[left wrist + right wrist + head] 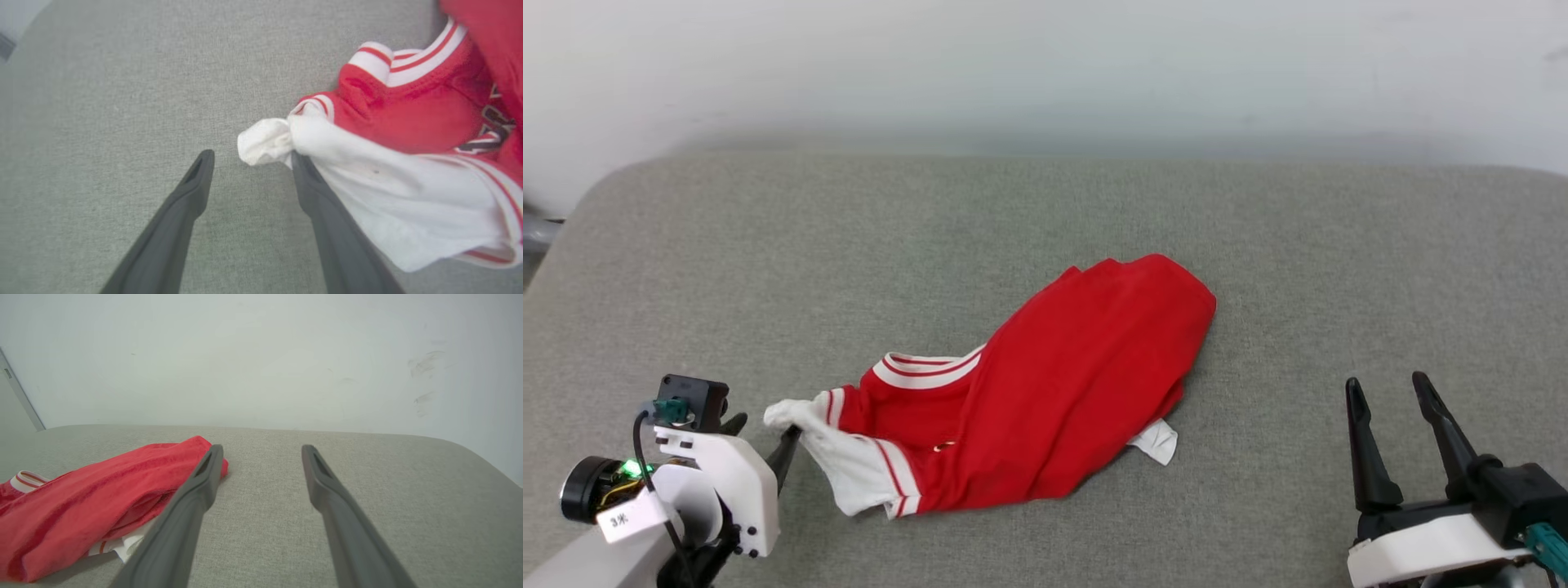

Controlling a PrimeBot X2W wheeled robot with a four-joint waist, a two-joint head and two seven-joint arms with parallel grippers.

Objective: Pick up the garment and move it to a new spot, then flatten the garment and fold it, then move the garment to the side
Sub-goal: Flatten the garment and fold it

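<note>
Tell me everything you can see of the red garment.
The garment is a red shirt of soft cloth with white short sleeves and red-white striped trim; some dark lettering shows partly. It lies crumpled, folded over itself, on the grey fabric surface. One white sleeve lies against a finger of the left gripper, whose jaws stand open and do not clamp it.

Left gripper (762,434) (251,157) at near left: two dark fingers spread apart, aimed far and right. White left wrist (731,482) behind it; pale forearm (572,565) runs off near-left corner. Right gripper (1387,381) (262,449) at near right: fingers spread apart, aimed far, leaning slightly left. White right wrist (1429,549) at near edge. Grippers well apart.
</note>
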